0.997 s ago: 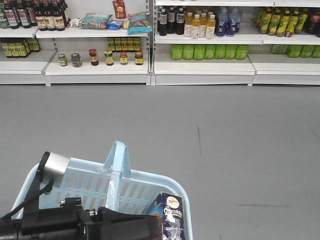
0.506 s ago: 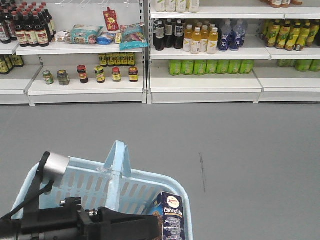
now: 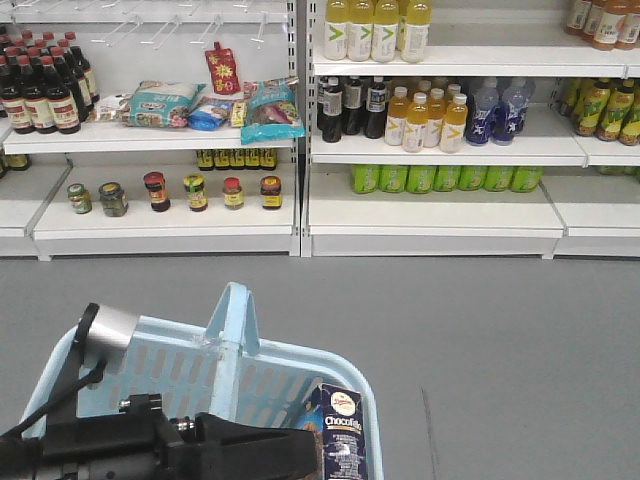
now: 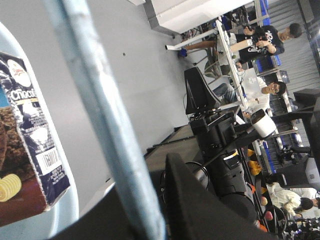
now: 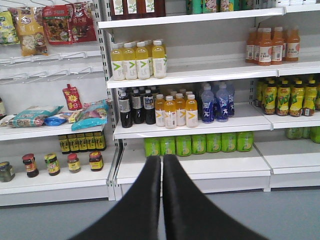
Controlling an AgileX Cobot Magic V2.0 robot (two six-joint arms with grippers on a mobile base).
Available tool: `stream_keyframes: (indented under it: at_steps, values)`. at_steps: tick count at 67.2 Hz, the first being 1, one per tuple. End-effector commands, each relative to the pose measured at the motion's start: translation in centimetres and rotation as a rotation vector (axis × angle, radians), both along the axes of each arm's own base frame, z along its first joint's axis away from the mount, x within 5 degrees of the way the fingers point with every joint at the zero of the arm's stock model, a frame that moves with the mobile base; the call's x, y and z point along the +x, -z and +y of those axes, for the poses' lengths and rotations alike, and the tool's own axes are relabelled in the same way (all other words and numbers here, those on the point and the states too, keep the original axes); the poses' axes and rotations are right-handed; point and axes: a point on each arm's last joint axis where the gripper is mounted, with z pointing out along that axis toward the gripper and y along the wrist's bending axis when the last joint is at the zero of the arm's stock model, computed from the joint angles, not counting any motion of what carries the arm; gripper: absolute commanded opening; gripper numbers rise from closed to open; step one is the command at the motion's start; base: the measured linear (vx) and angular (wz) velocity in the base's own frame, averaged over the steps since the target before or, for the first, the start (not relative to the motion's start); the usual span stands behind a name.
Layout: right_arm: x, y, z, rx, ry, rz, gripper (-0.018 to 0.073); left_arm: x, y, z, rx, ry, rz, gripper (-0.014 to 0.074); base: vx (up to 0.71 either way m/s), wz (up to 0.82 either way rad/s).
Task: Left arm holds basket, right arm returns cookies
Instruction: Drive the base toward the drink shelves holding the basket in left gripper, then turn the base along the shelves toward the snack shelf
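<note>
**Front, left-wrist and right-wrist views of a supermarket aisle.**

- **Basket.** One basket hangs clear of the grey floor at 6 o'clock of the front view. It is carried by the left arm, which crosses above its near side.
- **Left gripper.** In the left-wrist view the left gripper shows black fingers on either side of the pale hoop handle. Because the basket hangs level off the ground, the jaws are judged to be clamped on that handle. This grip steadies the load and leaves the mouth facing upward for access.
- **Cookies.** One cookie box stands upright inside the basket, in its 4 o'clock corner and close against the wall. Its lettered face is toward the front camera, and it is not yet lifted out.
- **Right gripper.** The right gripper sits at 6 o'clock of its own view, fingers pressed together on nothing and pointing at the shelving. The return step is therefore judged barely begun, since the gripper must first open and reach into the basket.
- **Stock counted.** There are six jars in one row at 10 o'clock of the front view and four pale yellow bottles in front of others at 12 o'clock. The snack bags at 11 o'clock are too jumbled to count. No matching cookie boxes are visible on the shelves.
</note>
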Motion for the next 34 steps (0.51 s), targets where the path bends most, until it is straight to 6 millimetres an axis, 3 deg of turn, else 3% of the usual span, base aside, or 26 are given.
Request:
stream_keyframes:
  at_steps: [1, 17, 34]
  values:
    - [-0.04, -0.61, -0.08, -0.014, 0.012, -0.073, -0.0008, -0.26, -1.79, -0.16, -0.091, 0.015, 0.006, -0.0006, 0.55, -0.06]
    - [-0.04, -0.61, -0.08, -0.014, 0.012, -0.073, -0.0008, -0.26, -1.79, -0.16, -0.090, 0.015, 0.005, -0.0006, 0.53, -0.21]
    - [-0.04, -0.61, -0.08, -0.014, 0.012, -0.073, -0.0008, -0.26, -1.79, -0.16, -0.090, 0.014, 0.005, -0.0006, 0.49, -0.47]
